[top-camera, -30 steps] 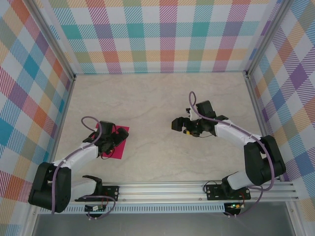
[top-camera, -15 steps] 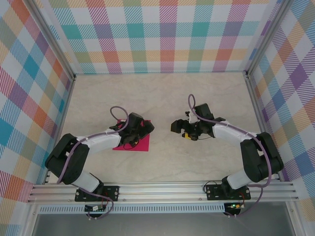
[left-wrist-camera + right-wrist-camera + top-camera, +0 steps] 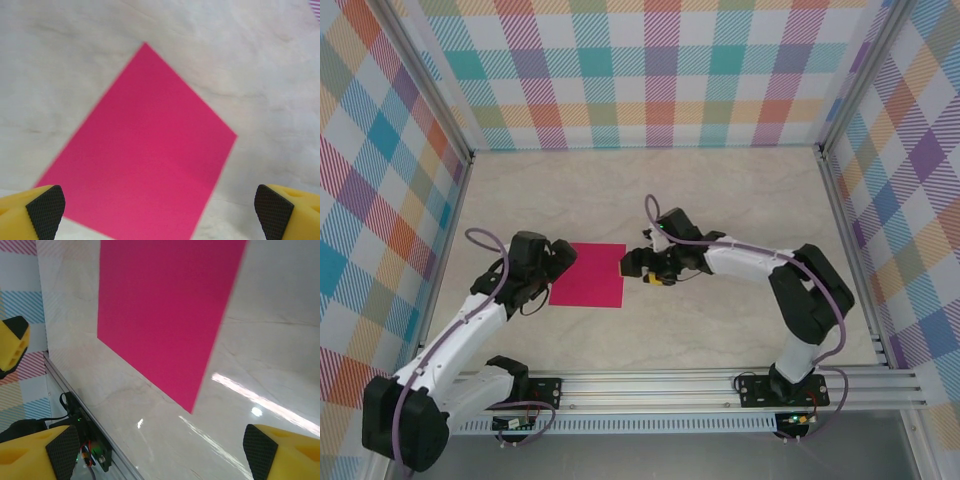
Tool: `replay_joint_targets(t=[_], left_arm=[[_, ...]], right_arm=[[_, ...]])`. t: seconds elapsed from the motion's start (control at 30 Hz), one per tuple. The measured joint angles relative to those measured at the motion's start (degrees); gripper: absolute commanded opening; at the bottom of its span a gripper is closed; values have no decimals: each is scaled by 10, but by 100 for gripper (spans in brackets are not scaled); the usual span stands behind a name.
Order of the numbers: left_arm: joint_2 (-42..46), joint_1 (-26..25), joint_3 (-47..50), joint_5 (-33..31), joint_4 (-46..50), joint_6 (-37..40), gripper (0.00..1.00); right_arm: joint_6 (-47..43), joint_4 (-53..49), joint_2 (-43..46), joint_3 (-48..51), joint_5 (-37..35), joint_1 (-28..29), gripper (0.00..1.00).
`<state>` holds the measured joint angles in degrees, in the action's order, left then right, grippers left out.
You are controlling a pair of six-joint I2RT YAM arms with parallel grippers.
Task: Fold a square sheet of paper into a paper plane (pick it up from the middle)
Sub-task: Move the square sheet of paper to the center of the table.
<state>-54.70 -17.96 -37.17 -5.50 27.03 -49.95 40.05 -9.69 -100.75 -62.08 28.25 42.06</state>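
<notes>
The left fingers (image 3: 44, 210) are spread wide, and nothing is held between them. In the left wrist view, their yellow tips with black pads are seen at the two lower corners, with the square sheet of paper (image 3: 145, 150) lying in the gap ahead of them. One tip overlaps the sheet's near edge in that view, but contact with the paper cannot be told.

The right fingers (image 3: 260, 450) are also parted widely and are empty. Bare counter (image 3: 270, 340) is seen between them, and one corner of the sheet (image 3: 165, 310) points toward the gap.

From above, the sheet (image 3: 588, 276) is seen lying flat and unfolded on the counter (image 3: 720, 190). It is left of the middle and closer to the near edge than to the far one. Its sides run nearly parallel to the counter's edges, and its slightly longer side runs from left to right. No point or ridge is formed in it.

The left fingers (image 3: 563, 262) are placed at the sheet's left edge, and the right fingers (image 3: 636, 268) just beside its right edge, so the sheet lies between the two.

The left arm (image 3: 470, 325) is raised from the near-left corner and bent, with its wrist turned to the right. The right arm (image 3: 760, 265) is folded at the elbow over the right side of the counter, and its forearm is stretched leftward past the middle.
</notes>
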Motion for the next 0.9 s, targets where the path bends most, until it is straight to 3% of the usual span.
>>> replay_joint_targets(t=[0.23,0.43,0.67,0.9], left_arm=[[50,18,17,2,66,32,100],[92,20,12,-8,131,58,100],[134,20,-17,-10,190,87,100],[147,20,-13,16,198,111,100]], right_arm=[[11,-61,-130,-175,-42,74,85],[11,-136,-220,-276,-66,97,81],[-20,-186,-233,-282,-97,100,80],[-99,-224,-174,-209,-149,91,78]])
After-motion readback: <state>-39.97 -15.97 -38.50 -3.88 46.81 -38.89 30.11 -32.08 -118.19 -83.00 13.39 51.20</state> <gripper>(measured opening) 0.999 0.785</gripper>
